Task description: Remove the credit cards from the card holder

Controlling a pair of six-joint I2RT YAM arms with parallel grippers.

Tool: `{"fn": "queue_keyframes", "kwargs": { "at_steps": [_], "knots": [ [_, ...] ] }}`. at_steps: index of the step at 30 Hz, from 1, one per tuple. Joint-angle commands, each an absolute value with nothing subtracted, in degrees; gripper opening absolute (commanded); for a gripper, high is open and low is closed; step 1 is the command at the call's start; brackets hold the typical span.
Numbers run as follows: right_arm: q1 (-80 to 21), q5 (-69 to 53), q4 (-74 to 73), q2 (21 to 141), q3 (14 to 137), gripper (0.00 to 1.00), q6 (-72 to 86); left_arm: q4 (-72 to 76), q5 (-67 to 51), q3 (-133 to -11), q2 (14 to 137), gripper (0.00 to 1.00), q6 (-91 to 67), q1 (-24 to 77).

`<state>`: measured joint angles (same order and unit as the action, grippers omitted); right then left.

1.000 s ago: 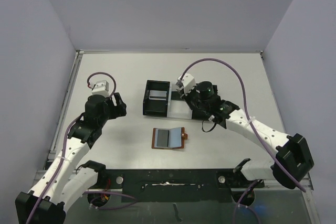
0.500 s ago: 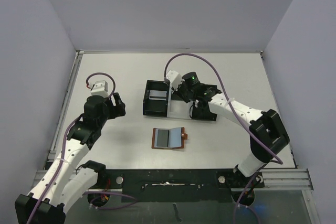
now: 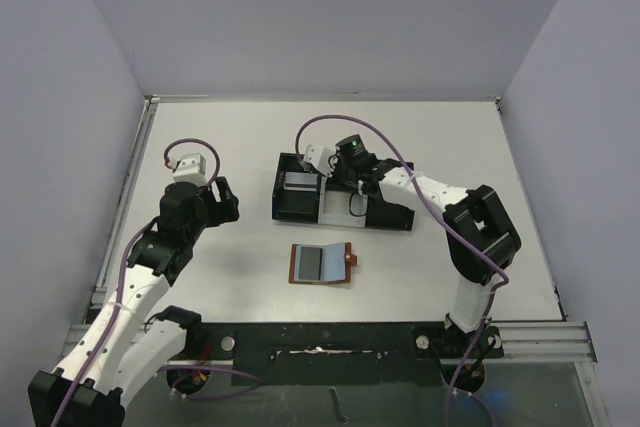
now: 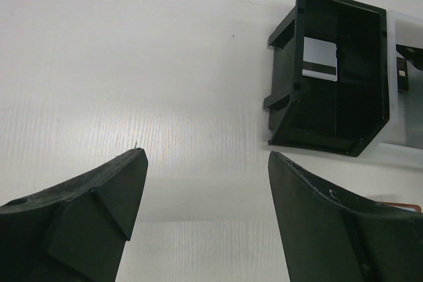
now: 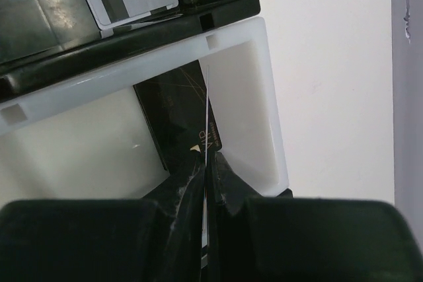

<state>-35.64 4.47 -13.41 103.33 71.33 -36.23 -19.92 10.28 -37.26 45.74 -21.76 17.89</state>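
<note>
A: Right gripper (image 5: 206, 163)?
B: Pinched on a thin card (image 5: 206, 107), held edge-on, aimed into the white compartment (image 5: 268, 97) of the tray (image 3: 275, 199) straight ahead, over a black card (image 5: 175, 113).
A: Left gripper (image 4: 206, 163)?
B: Spread, empty, left of the tray. Card holder (image 3: 322, 263) lies open, nearer the bases.

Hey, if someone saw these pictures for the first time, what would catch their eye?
The right claw, shut on a thin card seen edge-on over the white middle compartment of the tray, where a black card lies. Nearer the arms the brown card holder lies open on the table, and the left claw hangs open at the left.
</note>
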Motion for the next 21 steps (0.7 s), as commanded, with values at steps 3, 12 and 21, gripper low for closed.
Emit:
{"fn": "queue_keyframes", "kwargs": {
  "at_steps": [3,12,21],
  "knots": [
    [-35.01,6.07,-10.61,106.49,75.29,0.00,-44.55,-16.56,10.02,-37.88,44.69,0.73,-20.65,17.63],
    [-34.67,6.26,-8.75,109.94,76.22,0.04,-47.20,-16.51,9.63,-37.88,44.81,0.73,-20.56,17.58],
    [-34.77,5.65,-11.60,111.53,76.74,0.17,-46.35,-16.16,9.30,-36.63,45.11,0.74,-20.48,17.55]
  ]
}}
